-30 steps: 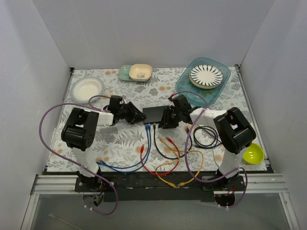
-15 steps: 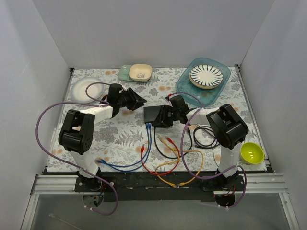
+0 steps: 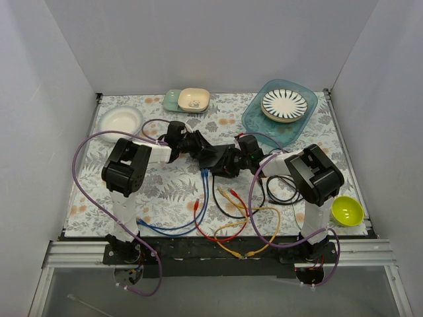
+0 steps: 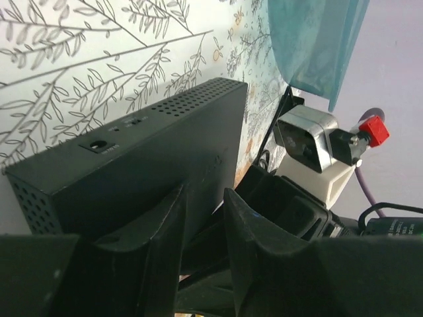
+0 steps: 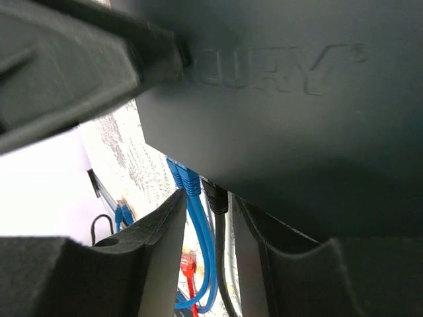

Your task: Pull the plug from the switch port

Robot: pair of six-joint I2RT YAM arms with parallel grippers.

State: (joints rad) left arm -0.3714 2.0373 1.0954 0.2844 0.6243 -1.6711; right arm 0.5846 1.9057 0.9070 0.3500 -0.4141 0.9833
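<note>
The flat black switch (image 3: 217,157) lies flat on the cloth between both arms. In the left wrist view its back rim with the power jack (image 4: 92,142) is in sight. My left gripper (image 3: 200,148) (image 4: 205,198) is part open at the switch's left corner, one finger (image 5: 86,66) lying on the logo face (image 5: 297,119). At the port edge my right gripper (image 3: 231,164) (image 5: 208,195) is part open at the black plug (image 5: 215,197), with a blue plug (image 5: 188,181) beside it. The switch port itself is hidden under the box's edge.
Blue (image 3: 205,191), red and yellow (image 3: 231,198) cables trail toward the near edge, with a black coil (image 3: 284,188) on the right. A teal tray (image 3: 261,122) with a striped plate (image 3: 284,105), a white bowl (image 3: 120,121), stacked dishes (image 3: 193,99) and a lime bowl (image 3: 348,211) ring the mat.
My left gripper swung right from clear of the switch onto its left corner and narrowed a little. The switch stayed flat. My right gripper stayed at the port edge.
</note>
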